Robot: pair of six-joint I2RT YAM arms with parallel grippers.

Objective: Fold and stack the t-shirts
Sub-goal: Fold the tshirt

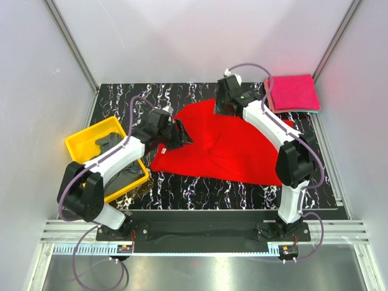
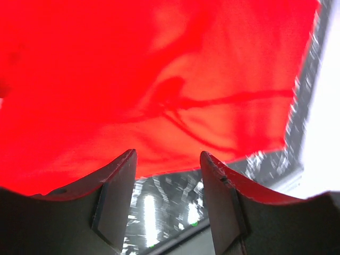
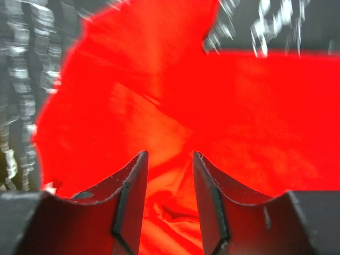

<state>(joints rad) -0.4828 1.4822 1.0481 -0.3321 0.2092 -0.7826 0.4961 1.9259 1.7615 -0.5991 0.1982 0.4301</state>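
A bright red t-shirt (image 1: 227,145) lies spread and rumpled on the black marbled table (image 1: 188,189). My left gripper (image 1: 180,136) is at the shirt's left edge. In the left wrist view it (image 2: 167,156) is open, with bare table between the fingers and the red hem (image 2: 159,95) just beyond the tips. My right gripper (image 1: 220,111) hangs over the shirt's far corner. In the right wrist view it (image 3: 169,155) is open, with a crumpled red fold (image 3: 175,212) lying loose under the jaws. Folded magenta-pink t-shirts (image 1: 294,92) are stacked at the back right.
A yellow tray (image 1: 74,145) sits at the table's left edge, under my left arm, with dark grey cloth (image 1: 109,141) inside. White walls with metal rails enclose the table on three sides. The pink stack rests on a pale teal layer (image 1: 316,110).
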